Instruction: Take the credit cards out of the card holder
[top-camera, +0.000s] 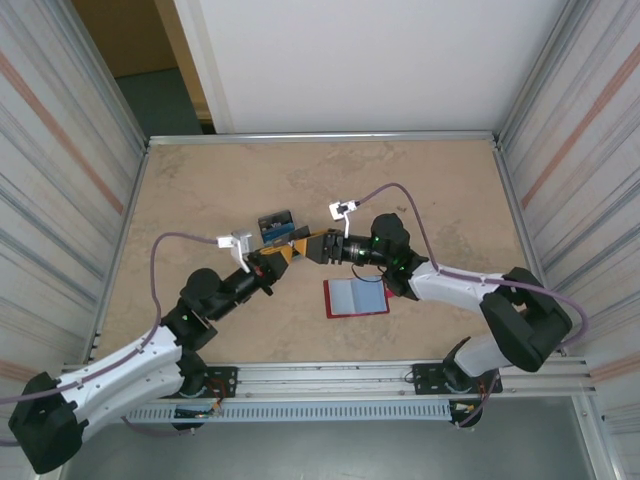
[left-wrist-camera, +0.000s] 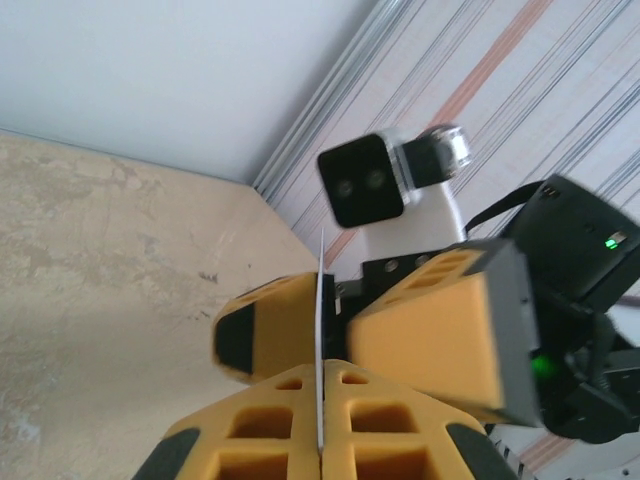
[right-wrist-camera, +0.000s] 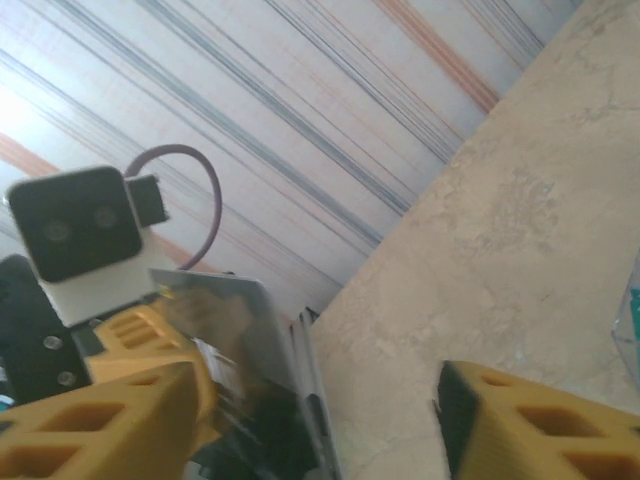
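Observation:
The card holder (top-camera: 357, 297) lies open on the table, dark red with pale blue-grey panels facing up. My left gripper (top-camera: 285, 256) (left-wrist-camera: 322, 400) is shut on a thin credit card (left-wrist-camera: 320, 300), which I see edge-on in the left wrist view. My right gripper (top-camera: 306, 248) (right-wrist-camera: 310, 425) faces it, open. Its two yellow fingers (left-wrist-camera: 265, 335) stand one on each side of the card, with a gap on the right side. In the right wrist view the card (right-wrist-camera: 225, 320) shows a grey, shiny face. A dark card with blue print (top-camera: 275, 225) shows just behind the two grippers.
Striped metal walls (top-camera: 90, 150) close in the left and right sides of the beige table (top-camera: 420, 190), and a white panel (top-camera: 350, 60) closes the back. A rail (top-camera: 330, 378) runs along the near edge by the arm bases.

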